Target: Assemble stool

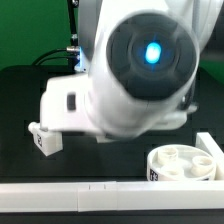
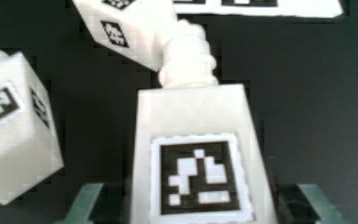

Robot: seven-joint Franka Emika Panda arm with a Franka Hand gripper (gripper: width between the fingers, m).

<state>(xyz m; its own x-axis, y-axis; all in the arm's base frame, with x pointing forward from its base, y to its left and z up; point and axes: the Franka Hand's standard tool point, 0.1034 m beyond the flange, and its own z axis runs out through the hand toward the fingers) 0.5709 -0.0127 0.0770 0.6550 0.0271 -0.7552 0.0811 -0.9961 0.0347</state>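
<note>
In the wrist view a white stool leg [image 2: 197,140] with a black-and-white tag lies between my gripper's fingers [image 2: 98,200], its narrow pegged end pointing away. My gripper [image 2: 204,205] is closed on the leg. A second leg [image 2: 16,120] lies beside it and a third leg [image 2: 131,35] lies beyond its peg. In the exterior view the round seat [image 1: 185,162] sits at the right front, hollow side up. One leg [image 1: 42,141] shows at the left. The arm [image 1: 140,70] hides the gripper there.
A long white rail [image 1: 60,198] runs along the front edge, and a white corner fence [image 1: 213,150] stands around the seat. The marker board [image 2: 265,5] lies past the legs. The table top is black.
</note>
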